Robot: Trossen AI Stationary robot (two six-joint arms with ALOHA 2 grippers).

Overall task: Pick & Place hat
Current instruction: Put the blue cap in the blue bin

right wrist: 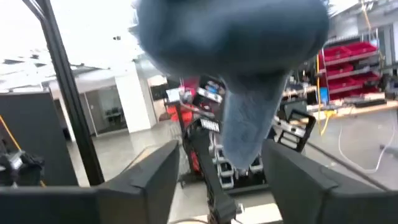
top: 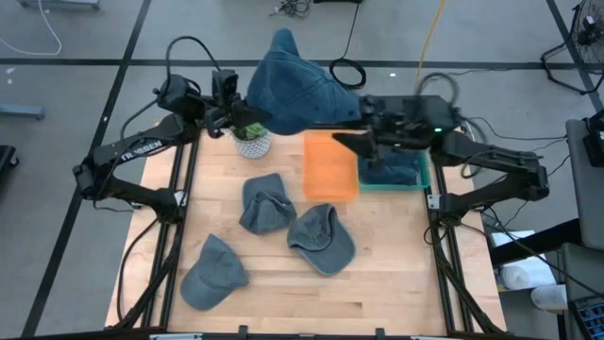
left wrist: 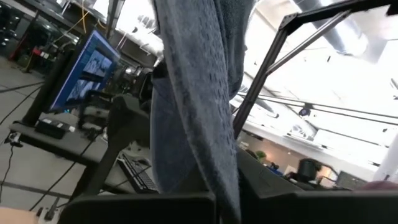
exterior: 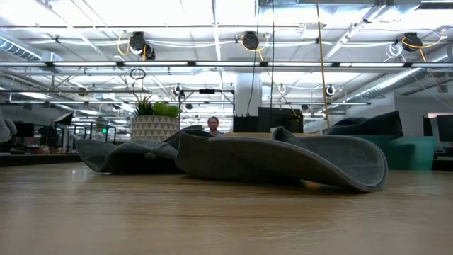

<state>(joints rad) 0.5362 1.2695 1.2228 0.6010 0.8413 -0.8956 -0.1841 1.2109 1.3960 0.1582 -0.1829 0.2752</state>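
Observation:
A blue denim hat [top: 293,85] hangs in the air over the table's far edge, between my two grippers. My left gripper [top: 242,110] is at the hat's left side and is shut on its cloth [left wrist: 205,124]. My right gripper [top: 357,121] is open at the hat's right side. Its fingers stand on either side of a hanging flap [right wrist: 249,137] of the hat, and I cannot tell whether they touch it. Three more grey-blue hats [top: 265,202] [top: 321,238] [top: 212,274] lie flat on the wooden table [top: 396,274]. My left gripper pinches the denim hat's left edge [left wrist: 219,198] between its two fingers, coming roughly level from the table's left side. The cloth passes between the fingers as a fold; how many layers I cannot tell. The hat is lifted clear of the table and spreads toward the right gripper.
An orange lid [top: 330,166] lies beside a teal bin [top: 408,179] with dark cloth in it, under the right gripper. A potted plant [top: 253,140] stands under the left gripper. The table's near half has bare wood around the hats [exterior: 283,159]. A person [exterior: 212,125] stands far behind.

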